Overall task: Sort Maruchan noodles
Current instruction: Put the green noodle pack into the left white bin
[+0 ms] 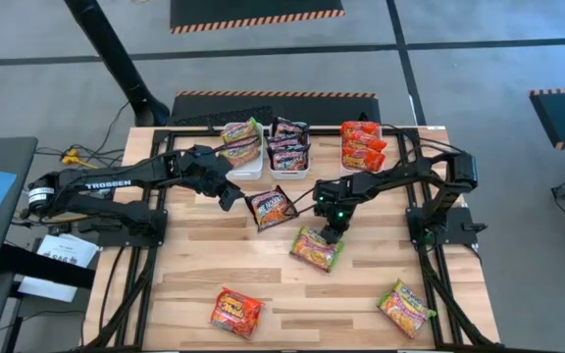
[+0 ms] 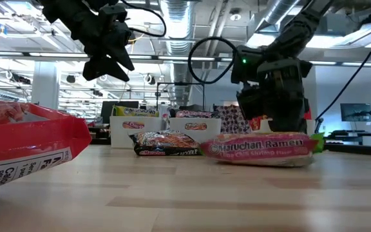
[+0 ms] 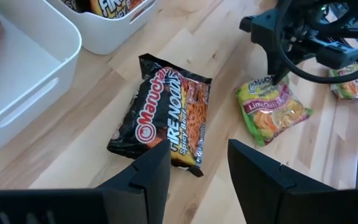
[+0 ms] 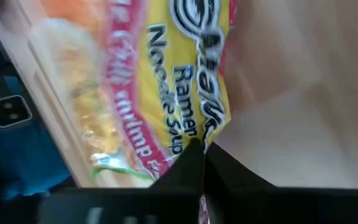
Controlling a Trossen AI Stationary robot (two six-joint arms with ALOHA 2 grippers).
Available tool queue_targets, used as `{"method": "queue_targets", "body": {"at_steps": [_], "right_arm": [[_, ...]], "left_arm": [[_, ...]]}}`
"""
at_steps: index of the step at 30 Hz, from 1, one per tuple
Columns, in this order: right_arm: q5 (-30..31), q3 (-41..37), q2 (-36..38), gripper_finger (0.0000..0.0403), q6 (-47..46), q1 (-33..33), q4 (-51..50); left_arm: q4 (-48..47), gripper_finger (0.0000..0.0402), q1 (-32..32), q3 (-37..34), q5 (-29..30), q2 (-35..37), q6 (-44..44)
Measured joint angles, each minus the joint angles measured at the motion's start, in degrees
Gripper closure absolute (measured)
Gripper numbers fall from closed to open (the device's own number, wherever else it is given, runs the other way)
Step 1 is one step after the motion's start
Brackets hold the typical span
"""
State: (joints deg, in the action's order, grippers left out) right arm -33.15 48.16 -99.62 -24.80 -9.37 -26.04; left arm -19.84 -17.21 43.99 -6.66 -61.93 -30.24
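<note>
We are seeing the biggest risk on the right arm: its fingers are coming together on only the crinkled top edge of the green-yellow packet [image 1: 316, 247], so the thin wrapper could slide out or tear once lifted, and the packet could drop back on the table [image 1: 361, 294] away from its tray. We are also judging that both arms are working close together near the table's middle, so a lift toward the left tray [image 1: 243, 147], where the other green-yellow packets are lying, could brush the left arm or drag the dark packet [image 1: 270, 207] lying between them.

The right arm is reaching in from its side, wrist bent down, the right gripper [image 1: 333, 230] standing over the green-yellow packet at mid-table; in its wrist view the fingers are meeting at the packet's edge, seemingly pinching it. The left arm is stretching across in front of the trays, the left gripper [image 3: 199, 163] hovering above the dark packet with fingers apart and empty.

A red packet [image 1: 236, 312] and another green-yellow packet [image 1: 406, 308] are waiting near the front edge.
</note>
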Motion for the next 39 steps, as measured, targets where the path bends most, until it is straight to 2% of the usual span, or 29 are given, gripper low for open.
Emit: {"method": "queue_targets", "body": {"at_steps": [2,3,11,15,18,21,28,34,39], "right_arm": [[-1.2,-0.2,-0.3,0.0384,-1.9,-0.1,1.0],[-1.4,-0.3,-0.4,0.0390,-2.4,-0.1,1.7],[0.6,4.9,2.4,0.0397,-3.3,2.2,-0.3],[5.8,8.8,6.7,0.0398,-1.5,3.7,-3.9],[11.3,11.6,9.5,0.0399,1.8,3.6,-8.5],[14.1,14.4,11.1,0.0399,5.6,2.5,-11.8],[14.4,21.2,11.9,0.0400,13.7,-1.2,-15.8],[13.8,30.2,11.2,0.0400,22.6,-3.1,-19.4],[13.7,34.9,11.3,0.0400,28.9,-5.0,-21.7]], "left_arm": [[0.0,0.0255,0.0,0.0,0.0,0.0,0.0],[0.0,0.0255,0.0,0.0,0.0,0.0,0.0],[0.0,0.0255,-0.3,0.0,0.0,0.0,0.0],[0.1,0.0255,-1.4,0.0,-0.1,0.0,0.0],[1.2,0.0255,-2.6,0.0,-1.0,0.0,0.0],[3.8,0.0255,-3.5,0.0,-2.7,0.0,0.2],[10.1,0.0248,-3.9,0.0,-3.6,0.0,4.8],[12.2,0.0214,-4.5,0.0,-3.6,0.0,4.4],[20.9,0.0186,-6.2,0.0,-3.5,0.0,1.9]]}}
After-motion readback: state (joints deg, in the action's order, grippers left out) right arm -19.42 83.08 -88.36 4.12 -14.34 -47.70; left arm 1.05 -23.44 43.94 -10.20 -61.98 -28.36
